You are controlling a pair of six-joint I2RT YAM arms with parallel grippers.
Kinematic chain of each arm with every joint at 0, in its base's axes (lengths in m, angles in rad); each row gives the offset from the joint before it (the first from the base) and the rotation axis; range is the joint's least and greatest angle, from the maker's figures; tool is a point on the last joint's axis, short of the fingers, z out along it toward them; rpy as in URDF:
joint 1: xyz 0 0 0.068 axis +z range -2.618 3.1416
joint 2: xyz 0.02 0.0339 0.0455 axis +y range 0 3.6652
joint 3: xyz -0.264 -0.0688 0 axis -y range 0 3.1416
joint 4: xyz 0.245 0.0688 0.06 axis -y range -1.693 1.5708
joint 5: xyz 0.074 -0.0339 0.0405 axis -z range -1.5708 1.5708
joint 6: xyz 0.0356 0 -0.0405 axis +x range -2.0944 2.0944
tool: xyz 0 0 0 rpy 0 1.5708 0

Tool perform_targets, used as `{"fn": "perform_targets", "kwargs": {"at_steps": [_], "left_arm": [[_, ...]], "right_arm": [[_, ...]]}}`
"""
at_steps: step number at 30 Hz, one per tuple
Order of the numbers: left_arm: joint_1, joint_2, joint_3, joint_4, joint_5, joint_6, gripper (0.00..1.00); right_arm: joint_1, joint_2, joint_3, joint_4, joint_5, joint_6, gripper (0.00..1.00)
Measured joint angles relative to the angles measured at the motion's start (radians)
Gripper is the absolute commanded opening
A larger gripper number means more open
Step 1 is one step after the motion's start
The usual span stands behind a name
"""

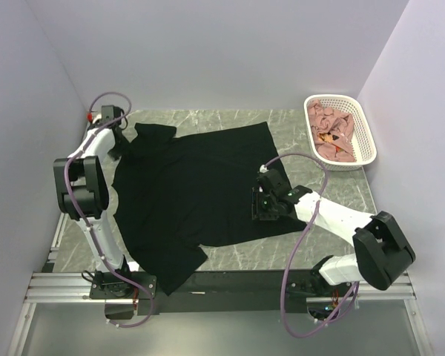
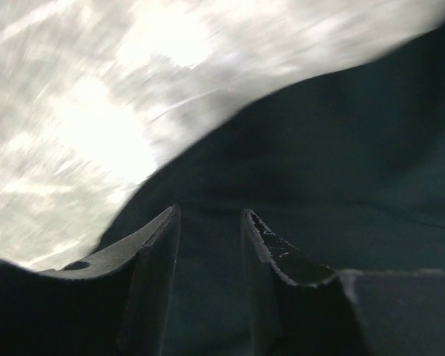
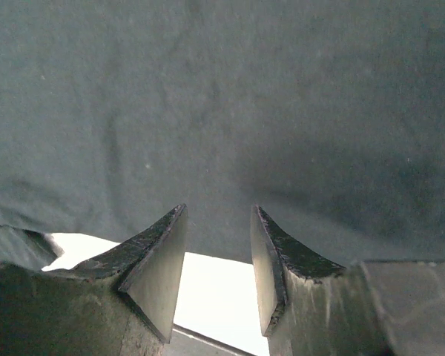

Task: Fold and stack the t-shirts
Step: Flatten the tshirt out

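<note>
A large black t-shirt (image 1: pixel 193 189) lies spread flat on the marble table. My left gripper (image 1: pixel 121 141) is at its far left sleeve. In the left wrist view the gripper (image 2: pixel 210 211) is open, low over the black cloth (image 2: pixel 341 163) near its curved edge, and the picture is blurred. My right gripper (image 1: pixel 261 208) is at the shirt's right edge. In the right wrist view it (image 3: pixel 219 209) is open and empty, with the shirt's edge (image 3: pixel 222 96) showing between the fingers. Dusty pink t-shirts (image 1: pixel 332 132) lie crumpled in the basket.
A white lattice basket (image 1: pixel 371 137) stands at the far right of the table. Bare marble table (image 1: pixel 282 122) shows behind and to the right of the shirt. White walls close in on three sides. A metal rail (image 1: pixel 230 285) runs along the near edge.
</note>
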Motion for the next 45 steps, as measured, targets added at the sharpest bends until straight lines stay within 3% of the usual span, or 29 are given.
{"fn": "perform_targets", "kwargs": {"at_steps": [10,25,45], "left_arm": [[-0.09,0.027,0.166,0.214,0.059,0.076,0.25],[-0.165,0.287,0.276,0.337,0.159,0.102,0.25],[-0.195,0.475,0.505,0.286,0.268,0.021,0.32]], "right_arm": [[0.0,0.024,0.011,0.018,-0.034,-0.003,0.47],[0.0,0.026,-0.001,0.026,-0.054,-0.007,0.46],[0.0,0.016,-0.016,0.017,-0.054,-0.014,0.47]]}}
